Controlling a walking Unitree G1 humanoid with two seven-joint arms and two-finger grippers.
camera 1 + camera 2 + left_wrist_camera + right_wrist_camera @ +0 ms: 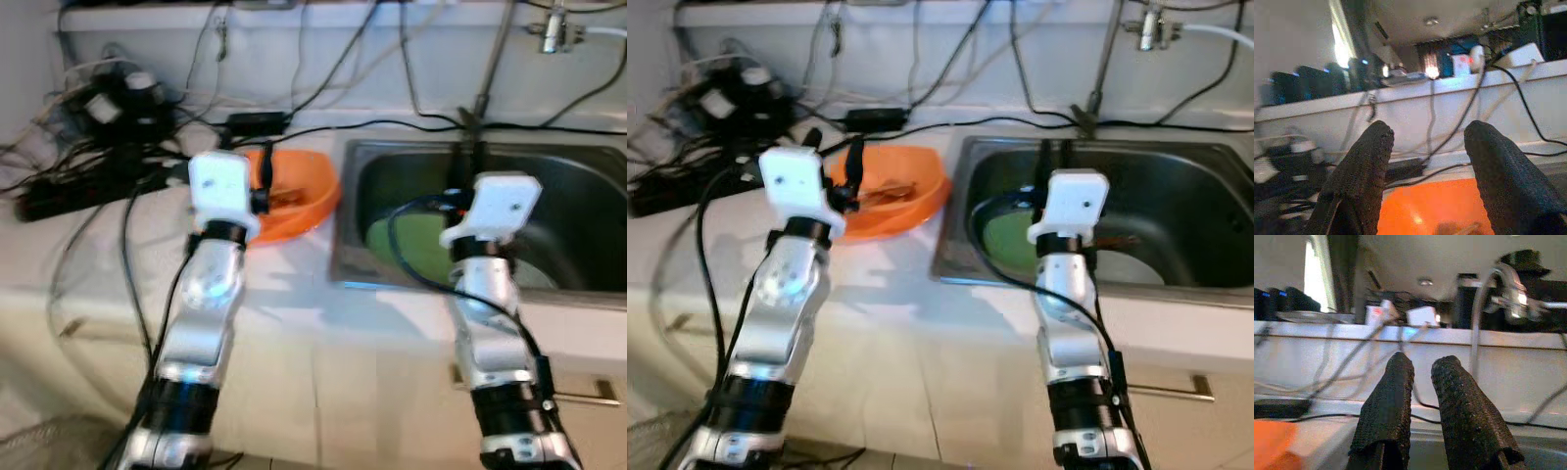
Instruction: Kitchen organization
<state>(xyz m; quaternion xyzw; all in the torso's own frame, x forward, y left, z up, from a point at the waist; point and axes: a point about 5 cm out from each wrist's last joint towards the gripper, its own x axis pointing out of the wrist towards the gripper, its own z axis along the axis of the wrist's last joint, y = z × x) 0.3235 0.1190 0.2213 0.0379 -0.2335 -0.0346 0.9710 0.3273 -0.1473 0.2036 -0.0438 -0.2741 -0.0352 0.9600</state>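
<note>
Left wrist view: left end effector (1425,161) has fingers spread wide, nothing between them. Directly below and ahead of the tips sits the orange bowl (299,201) on the table (294,323), something brownish lying in it, too blurred to name. Beyond the bowl: a tangle of cables (98,147) and a power strip (59,196) against the back wall.

Right end effector (1422,396): fingers nearly together with a narrow gap, empty. It hangs over the near edge of the steel sink (588,176), with a green plate (416,245) in the basin just below and ahead of it. Tap (1156,29) is further out, on the wall.

Step, as I read it: approach phase, nothing grasped yet. Left arm looks lined up on the bowl. Next move likely calls for lowering the left tips onto the near rim, then closing.

Bowl is round and upright, mouth up, so no real long axis. Brown item inside seems to lie across the bowl, left-right.
</note>
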